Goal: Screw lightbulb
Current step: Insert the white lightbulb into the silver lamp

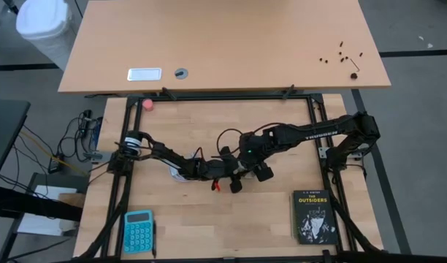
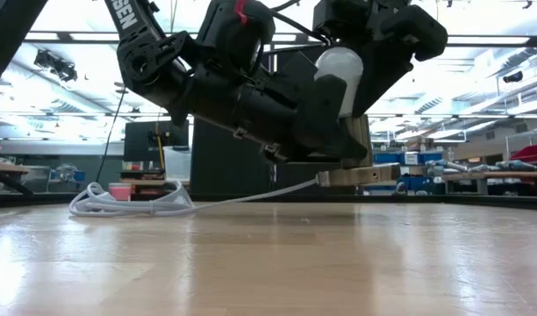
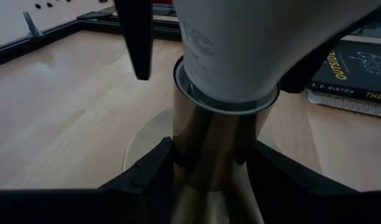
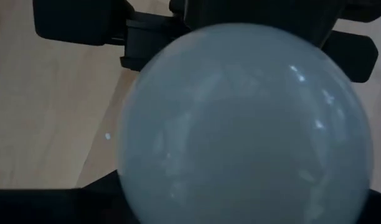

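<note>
The lightbulb (image 2: 339, 77) stands upright near the middle of the table, its narrow end seated in the mouth of a brass-coloured socket (image 3: 212, 146) whose round base plate is held above the wood. A white cord (image 2: 132, 204) trails from the socket toward the left of the table. A black paperback, The Outsiders (image 1: 312, 215), lies well apart at the near right, and a blue calculator (image 1: 139, 231) at the near left.

By its looks the bulb is light, stiff and smooth: a frosted globe that would probably slip under a loose pinch and could crack under a hard one. The sensible hold for turning is around the widest part of the globe, from above, with gentle even pressure, so the base keeps straight in the socket thread.

The left gripper (image 3: 209, 165) reaches in from the left, low over the table, and is clenched on the socket's barrel just under the bulb, one dark finger on each side, steadying it.

The right gripper (image 1: 247, 175) comes in from the right and sits directly over the bulb, whose globe fills its wrist view. Its fingers (image 3: 136, 37) straddle the globe, roughly half spread; whether the pads actually press on the glass I cannot tell.
</note>
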{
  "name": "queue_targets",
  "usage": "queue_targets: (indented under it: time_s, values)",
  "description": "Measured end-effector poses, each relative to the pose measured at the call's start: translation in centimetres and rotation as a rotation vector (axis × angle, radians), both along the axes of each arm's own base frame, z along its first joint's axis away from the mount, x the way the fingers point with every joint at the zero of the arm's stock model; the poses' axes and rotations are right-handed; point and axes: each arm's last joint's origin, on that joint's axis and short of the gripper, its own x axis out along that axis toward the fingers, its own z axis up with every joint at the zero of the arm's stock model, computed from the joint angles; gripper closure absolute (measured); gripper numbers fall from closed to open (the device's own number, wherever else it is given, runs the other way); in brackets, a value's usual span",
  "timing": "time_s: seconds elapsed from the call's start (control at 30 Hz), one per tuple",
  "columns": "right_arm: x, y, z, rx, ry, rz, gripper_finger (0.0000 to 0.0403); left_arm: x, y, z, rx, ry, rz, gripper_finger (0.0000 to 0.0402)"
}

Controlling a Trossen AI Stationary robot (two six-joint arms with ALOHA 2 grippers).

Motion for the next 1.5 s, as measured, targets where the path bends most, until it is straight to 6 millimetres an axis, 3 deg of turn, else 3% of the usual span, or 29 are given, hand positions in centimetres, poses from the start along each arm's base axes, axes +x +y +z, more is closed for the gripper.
queue_targets:
  time_s: [0.2, 0.57, 0.83, 1.07, 1.5]
  values:
    - [0.0, 0.0, 0.0, 0.006, 0.001, -0.015, 0.0161, 0.0, 0.0, 0.0, -0.024, -0.001, 0.006, 0.0213]
    - [-0.6, 0.0, 0.1, 0.032, 0.052, -0.061, 0.0085, -0.1, 0.0, -0.3, -0.064, 0.018, 0.009, 0.0213]
    - [-2.2, -0.3, 0.8, 0.045, 0.037, -0.089, 0.0083, -0.1, 0.0, -0.4, -0.085, 0.026, 0.017, 0.0213]
    - [-3.5, -0.6, -1.3, 0.102, -0.151, -0.095, 0.0086, -0.1, 0.0, -0.5, -0.113, 0.024, 0.026, 0.0213]
    - [-3.9, -0.4, -4.2, 0.245, -0.489, -0.131, 0.0086, -0.1, 0.0, -0.5, -0.135, 0.02, 0.033, 0.0213]
